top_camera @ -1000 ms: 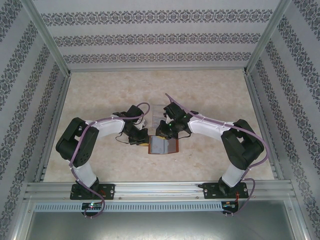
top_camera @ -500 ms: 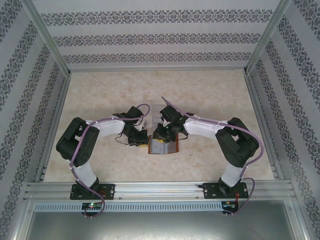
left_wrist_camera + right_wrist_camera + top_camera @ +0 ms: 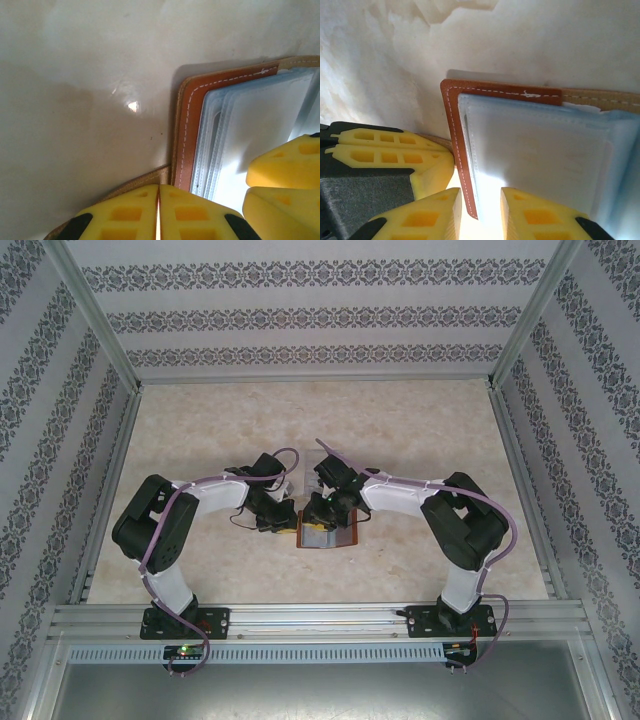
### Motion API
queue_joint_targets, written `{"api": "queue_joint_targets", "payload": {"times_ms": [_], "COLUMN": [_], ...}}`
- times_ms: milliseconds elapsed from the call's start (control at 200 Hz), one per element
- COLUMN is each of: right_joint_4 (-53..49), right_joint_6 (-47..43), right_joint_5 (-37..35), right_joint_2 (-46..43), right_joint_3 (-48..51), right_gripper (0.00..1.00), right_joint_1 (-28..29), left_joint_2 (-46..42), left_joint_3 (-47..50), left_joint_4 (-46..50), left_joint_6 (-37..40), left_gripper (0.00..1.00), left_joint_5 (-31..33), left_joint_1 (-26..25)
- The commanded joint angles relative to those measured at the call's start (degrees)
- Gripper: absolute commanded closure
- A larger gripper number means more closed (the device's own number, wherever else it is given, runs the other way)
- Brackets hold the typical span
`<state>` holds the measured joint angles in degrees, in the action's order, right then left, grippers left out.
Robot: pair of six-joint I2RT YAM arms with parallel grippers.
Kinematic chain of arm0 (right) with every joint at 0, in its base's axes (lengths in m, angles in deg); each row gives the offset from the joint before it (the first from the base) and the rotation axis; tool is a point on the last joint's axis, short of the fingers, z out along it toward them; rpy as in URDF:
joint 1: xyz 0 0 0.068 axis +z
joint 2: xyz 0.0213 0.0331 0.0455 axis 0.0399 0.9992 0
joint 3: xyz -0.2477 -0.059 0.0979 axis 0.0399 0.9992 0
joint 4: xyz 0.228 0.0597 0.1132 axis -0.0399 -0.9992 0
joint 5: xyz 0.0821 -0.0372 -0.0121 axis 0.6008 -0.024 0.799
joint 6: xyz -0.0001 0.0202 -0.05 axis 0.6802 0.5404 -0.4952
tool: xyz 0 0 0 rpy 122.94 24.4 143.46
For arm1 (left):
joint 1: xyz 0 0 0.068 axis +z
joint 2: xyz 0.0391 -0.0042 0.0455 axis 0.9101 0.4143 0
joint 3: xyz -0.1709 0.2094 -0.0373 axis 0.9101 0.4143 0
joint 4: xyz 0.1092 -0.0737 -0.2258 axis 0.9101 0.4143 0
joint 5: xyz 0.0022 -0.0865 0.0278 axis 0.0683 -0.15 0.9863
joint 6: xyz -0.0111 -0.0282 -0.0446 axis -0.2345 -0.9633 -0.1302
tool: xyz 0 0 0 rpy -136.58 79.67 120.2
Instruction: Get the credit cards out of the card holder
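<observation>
Two-armed: pinches tan tab (image 3: 145, 179) of card holder (image 3: 330, 536) with left gripper (image 3: 159, 192), jaws closed; straddles its cover (image 3: 456, 145) with right gripper (image 3: 481, 197), jaws narrowly parted.

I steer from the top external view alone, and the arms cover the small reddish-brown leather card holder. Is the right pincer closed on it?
Observer: No. In the right wrist view the right pincer is open, one of its yellow fingers on each side of the stitched edge of the card holder.
Operator: And the left pincer?
Observer: In the left wrist view the left pincer is shut, at the narrow tan leather strap. Whether it pinches the strap I cannot tell.
Operator: What lies under the right pincer?
Observer: Layered bluish-grey plastic sleeves, stacked inside the cover.
</observation>
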<state>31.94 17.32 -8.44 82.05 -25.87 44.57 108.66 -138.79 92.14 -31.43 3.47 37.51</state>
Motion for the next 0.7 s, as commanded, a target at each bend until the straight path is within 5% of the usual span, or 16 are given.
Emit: {"api": "queue_joint_targets", "payload": {"times_ms": [0, 694], "right_joint_4": [-2.3, -14.5], "right_joint_6": [0.0, -4.5], "right_joint_5": [-1.7, -10.3], "right_joint_2": [0.8, 1.0], "right_joint_3": [-1.7, -5.1], "right_gripper": [0.71, 0.65], "right_joint_1": [0.9, 1.8], "left_joint_2": [0.9, 1.1], "left_joint_3": [1.2, 1.6], "left_joint_4": [-1.0, -1.7], "left_joint_6": [1.2, 0.7], "left_gripper": [0.90, 0.90], "left_joint_5": [0.0, -0.5], "left_joint_1": [0.5, 0.5]}}
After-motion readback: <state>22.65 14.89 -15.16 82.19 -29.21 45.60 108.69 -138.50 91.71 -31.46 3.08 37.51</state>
